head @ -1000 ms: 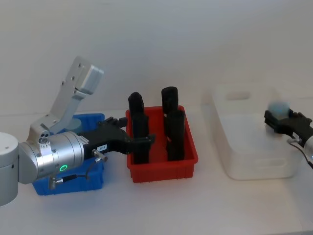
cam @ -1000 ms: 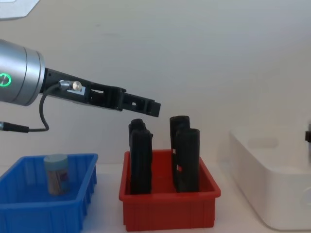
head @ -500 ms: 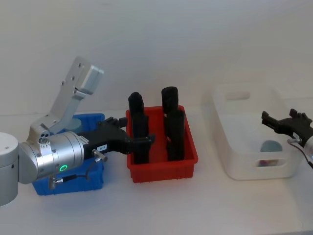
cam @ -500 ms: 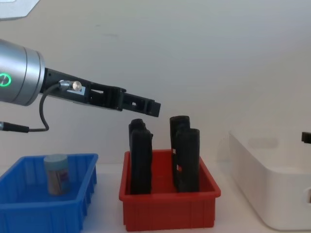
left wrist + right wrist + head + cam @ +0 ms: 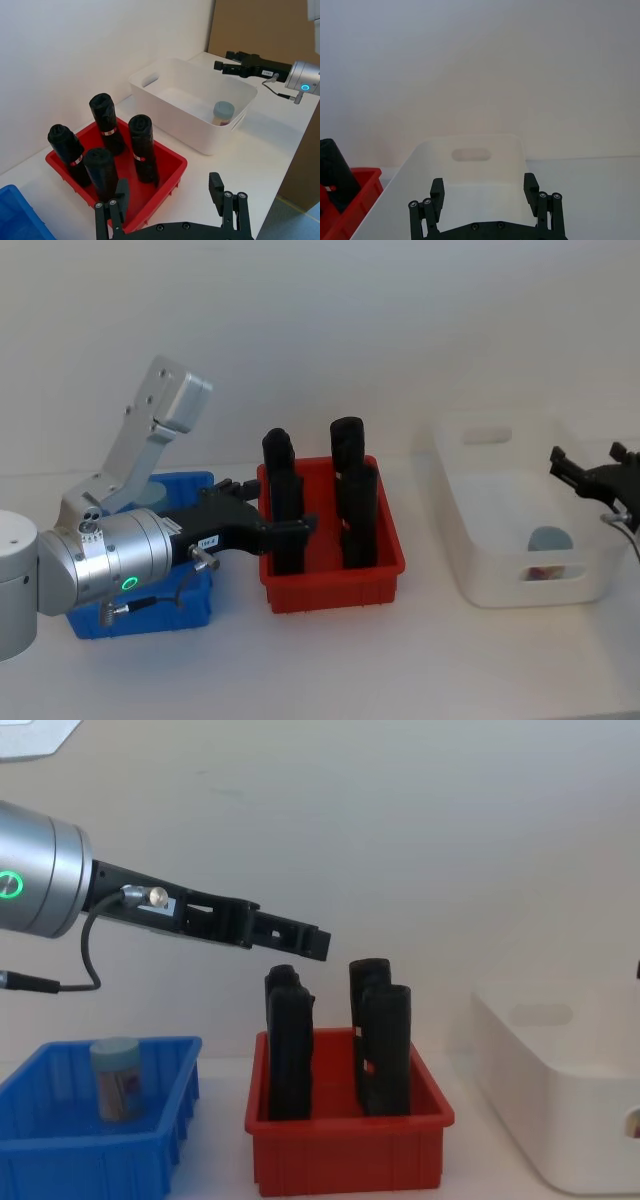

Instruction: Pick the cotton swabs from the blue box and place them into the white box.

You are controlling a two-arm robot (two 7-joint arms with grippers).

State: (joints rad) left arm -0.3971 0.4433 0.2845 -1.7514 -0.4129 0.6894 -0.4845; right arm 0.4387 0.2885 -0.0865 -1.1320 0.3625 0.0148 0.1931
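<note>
One tub of cotton swabs point(image 5: 115, 1078) stands upright in the blue box point(image 5: 60, 1140) at the left. Another tub point(image 5: 222, 112) sits on the floor of the white box point(image 5: 500, 585), near its right end. My right gripper point(image 5: 586, 453) hovers open and empty above the white box's right side, fingers spread in the right wrist view point(image 5: 484, 187). The left gripper point(image 5: 292, 525) is held in the air over the red bin, to the right of the blue box. It is open, with nothing between its fingers point(image 5: 120, 196).
A red bin point(image 5: 330, 590) holding several tall black upright rolls point(image 5: 352, 502) stands between the blue box and the white box. A pale wall runs close behind all three. The table edge lies just beyond the white box on the right.
One second ago my right gripper held a tub above the white box. It let go, the tub dropped inside, and the gripper drew back to the right. The left arm stayed still.
</note>
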